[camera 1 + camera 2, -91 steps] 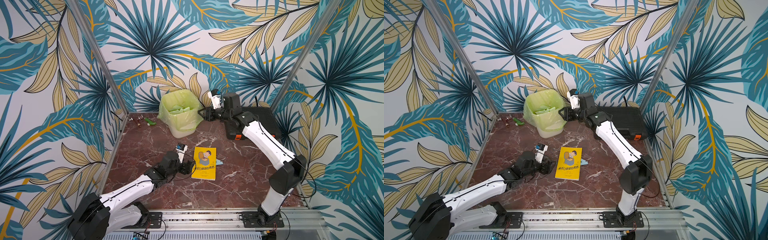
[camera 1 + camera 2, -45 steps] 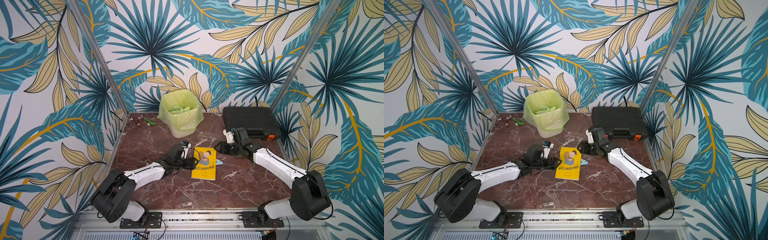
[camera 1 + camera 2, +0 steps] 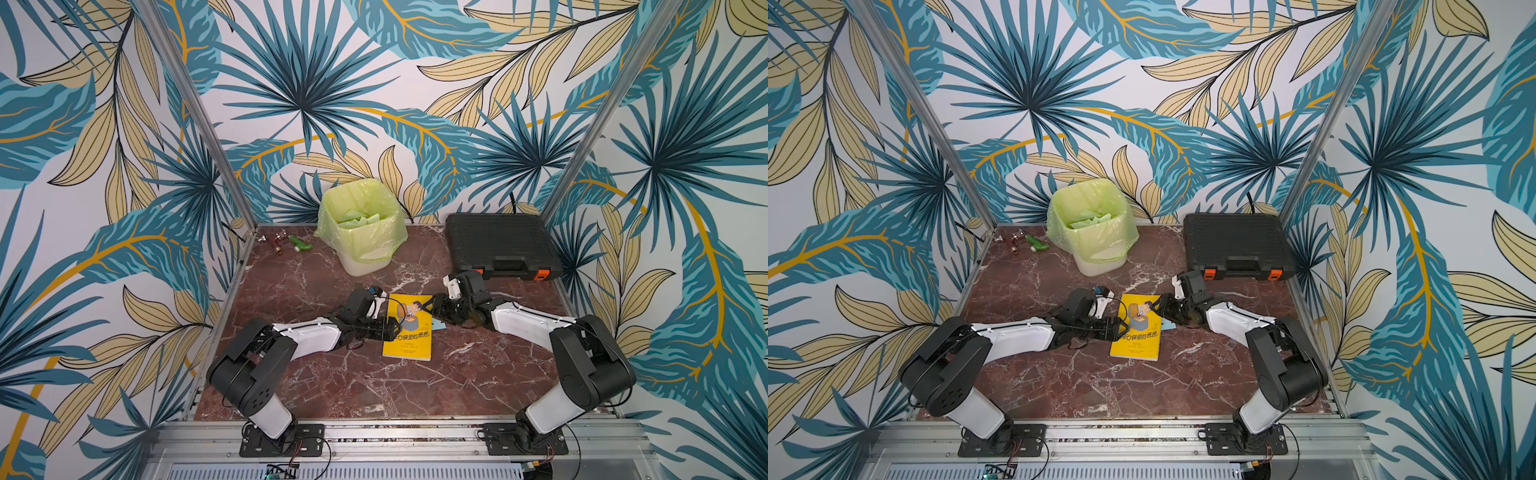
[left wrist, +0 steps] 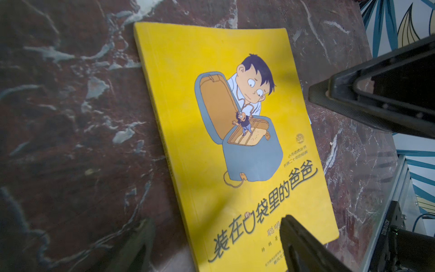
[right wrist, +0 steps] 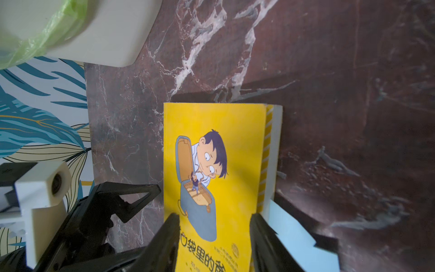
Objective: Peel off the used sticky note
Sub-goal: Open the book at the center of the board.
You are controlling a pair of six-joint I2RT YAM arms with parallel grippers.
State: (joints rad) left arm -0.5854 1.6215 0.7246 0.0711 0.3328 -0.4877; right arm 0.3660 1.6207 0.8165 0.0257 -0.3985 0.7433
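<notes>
Right pincer [image 5: 214,219] beside pale-blue sticky note [image 5: 294,230]

Red-brown marble worktop [image 3: 332,386]: yellow book [image 3: 409,338] at centre, lined bin [image 3: 361,237] far centre, black case [image 3: 498,241] far right, small fittings [image 3: 282,243] far left.

Sticky note [image 5: 299,237] partly hidden by book [image 5: 211,127]

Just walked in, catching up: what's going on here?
Both arms flank a yellow book lying flat on the marble table. The left gripper is open at its spine side. The right gripper, also open, sits at the page edge where a pale blue sticky note pokes out. The note isn't gripped yet.
</notes>
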